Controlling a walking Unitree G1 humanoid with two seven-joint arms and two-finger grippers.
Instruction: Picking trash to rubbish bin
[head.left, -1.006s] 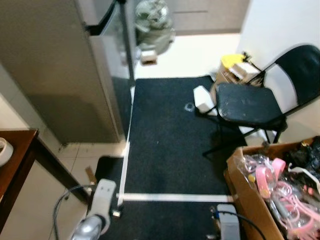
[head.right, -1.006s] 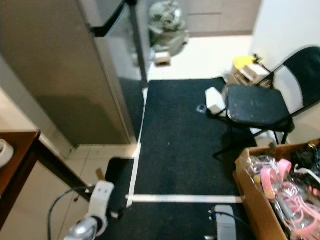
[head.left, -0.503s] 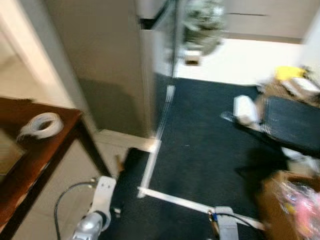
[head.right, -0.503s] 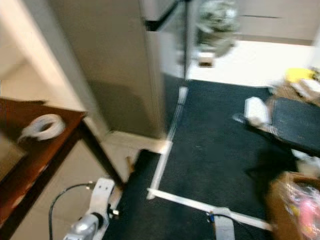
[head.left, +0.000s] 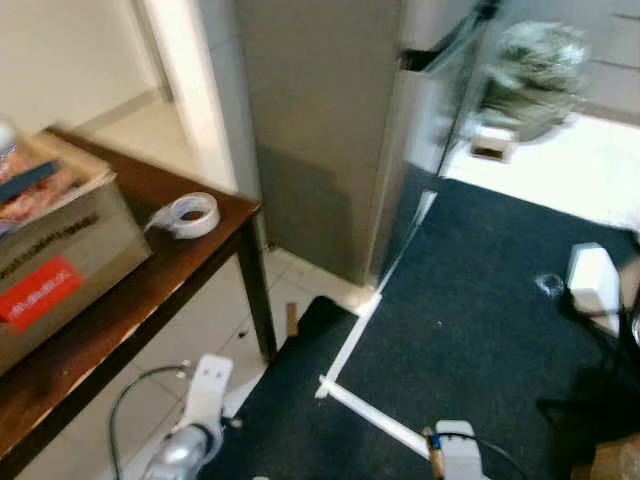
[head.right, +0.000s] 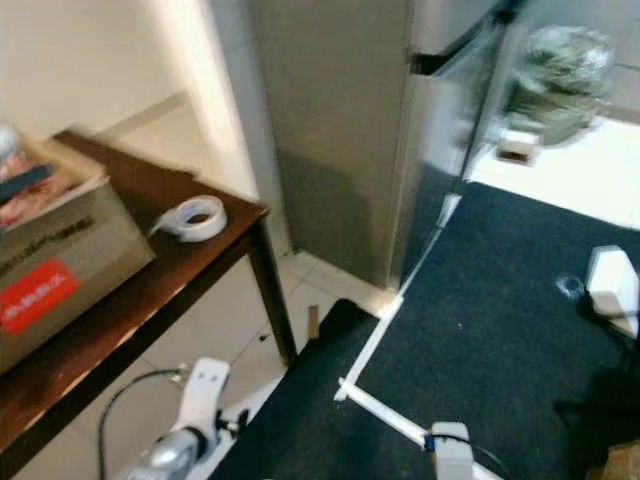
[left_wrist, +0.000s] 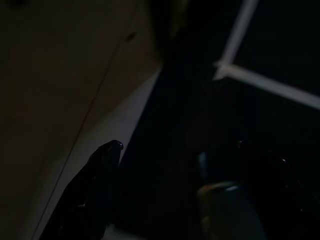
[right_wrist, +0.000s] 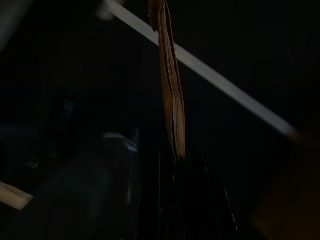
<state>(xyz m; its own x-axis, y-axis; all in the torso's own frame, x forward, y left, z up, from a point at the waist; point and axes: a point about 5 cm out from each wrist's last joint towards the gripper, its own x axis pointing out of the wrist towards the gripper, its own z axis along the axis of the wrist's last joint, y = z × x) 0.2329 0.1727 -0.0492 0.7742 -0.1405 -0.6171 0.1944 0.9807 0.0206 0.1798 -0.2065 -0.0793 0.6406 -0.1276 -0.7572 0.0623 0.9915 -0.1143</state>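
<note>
Dark carpet (head.left: 470, 330) edged with white tape (head.left: 370, 420) meets pale floor tiles beside a brown worktop (head.left: 150, 270) carrying a tape roll (head.left: 190, 213) and a cardboard box (head.left: 60, 255) whose red label is too blurred for you to read. Your right pincer (right_wrist: 175, 165) is closed on a thin brown strip of trash (right_wrist: 170, 80), long axis running straight out from the fingers over the carpet; no bin can be made out, so the carry likely continues. Left pincer (left_wrist: 165, 165) hangs low and dark, fingers (left_wrist: 102, 165) apart, holding nothing.
</note>
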